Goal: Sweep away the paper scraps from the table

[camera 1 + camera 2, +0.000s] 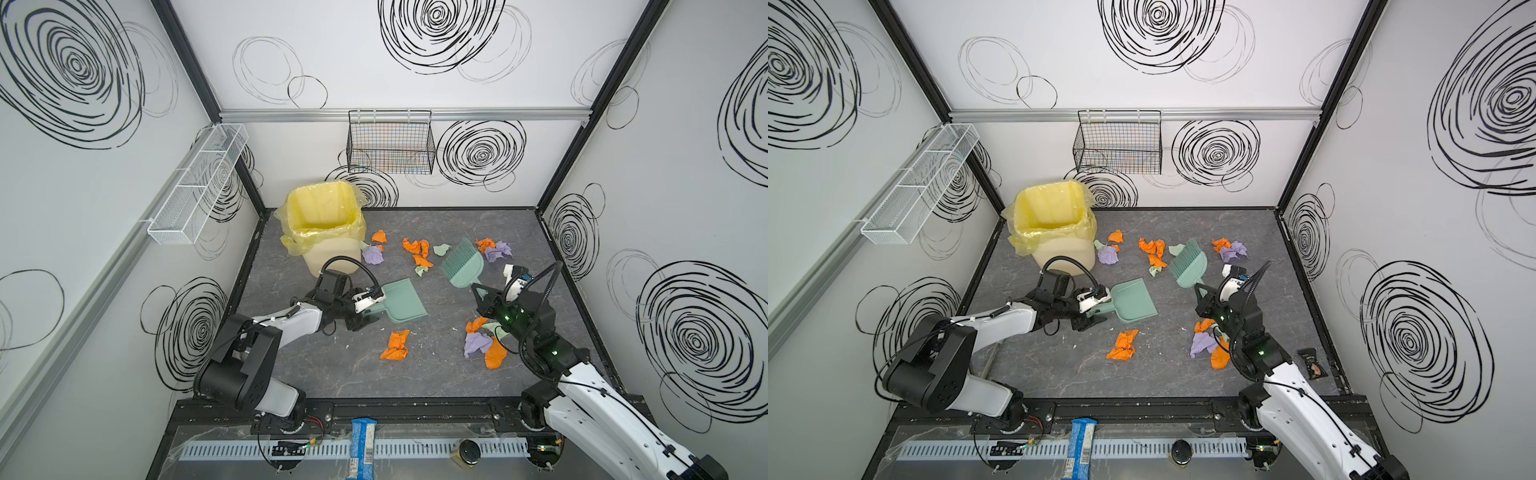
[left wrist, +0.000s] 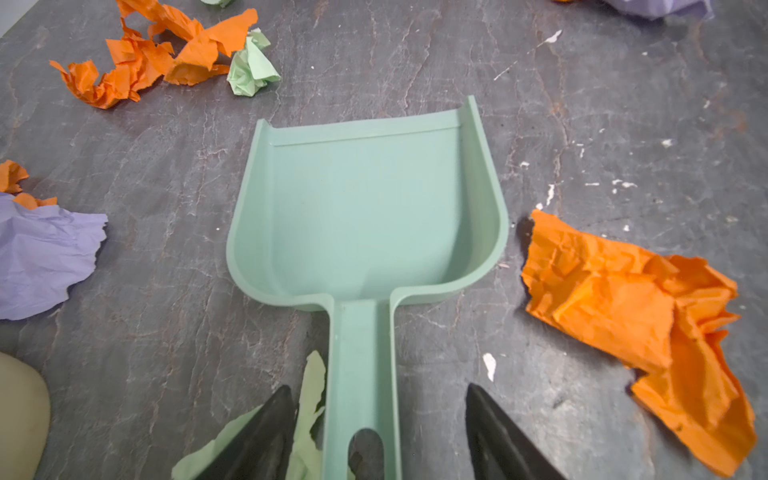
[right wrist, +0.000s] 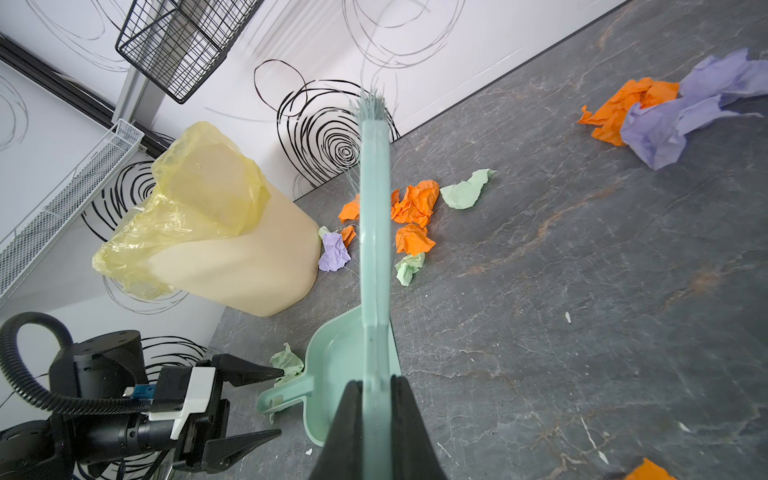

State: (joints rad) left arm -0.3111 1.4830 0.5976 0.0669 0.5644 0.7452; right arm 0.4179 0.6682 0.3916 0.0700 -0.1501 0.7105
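Across the dark veined surface (image 1: 353, 374) we count three lilac paper scraps (image 1: 372, 254) among orange and green — left end effector (image 2: 378, 392) open astride one mint plastic dustpan (image 1: 405, 305), right end effector (image 3: 376, 382) gripping one mint brush (image 1: 463, 264).

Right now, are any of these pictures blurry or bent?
Both top views: wide-angle, frame posts lean outward, light even. Right wrist view: brush bristle tips smeared. Left wrist view: dustpan crisp, small shadow beside the orange scrap.

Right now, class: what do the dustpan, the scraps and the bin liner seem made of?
Dustpan: likely moulded plastic; matte mint, smooth rounded rim.
Paper scraps: thin paper; crumpled, torn edges.
Bin liner: probably plastic film; translucent yellow, wrinkled.
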